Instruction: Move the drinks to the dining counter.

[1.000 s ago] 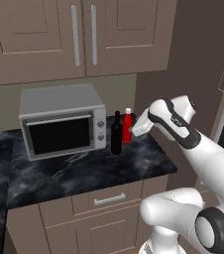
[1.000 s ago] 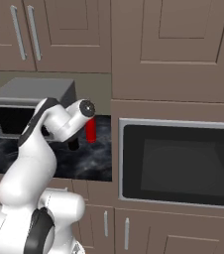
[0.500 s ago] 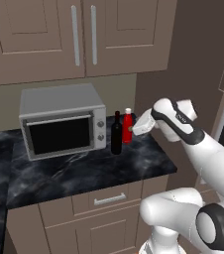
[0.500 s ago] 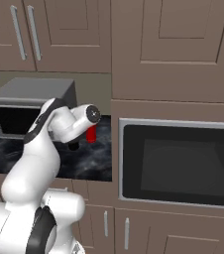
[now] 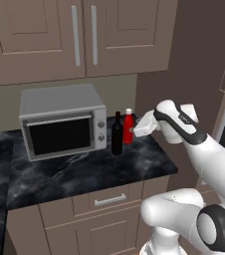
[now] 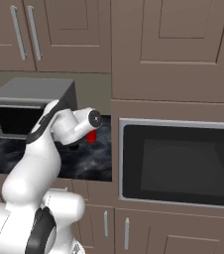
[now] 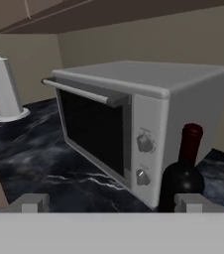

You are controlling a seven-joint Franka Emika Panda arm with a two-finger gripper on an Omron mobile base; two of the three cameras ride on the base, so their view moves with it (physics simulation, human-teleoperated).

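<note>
Standing on the black marble counter (image 5: 84, 172), the wine bottle (image 5: 117, 134) and the red bottle (image 5: 128, 126) are just beside the right side of the toaster oven (image 5: 62, 127), the red one a little behind the dark one. The gripper (image 5: 143, 125) hangs close to the right of the red bottle with its jaws wide apart and nothing between them. From the hand view the wine bottle (image 7: 183, 171) is near, in front of the oven (image 7: 134, 119), and a white cylinder (image 7: 4, 89) stands far left.
</note>
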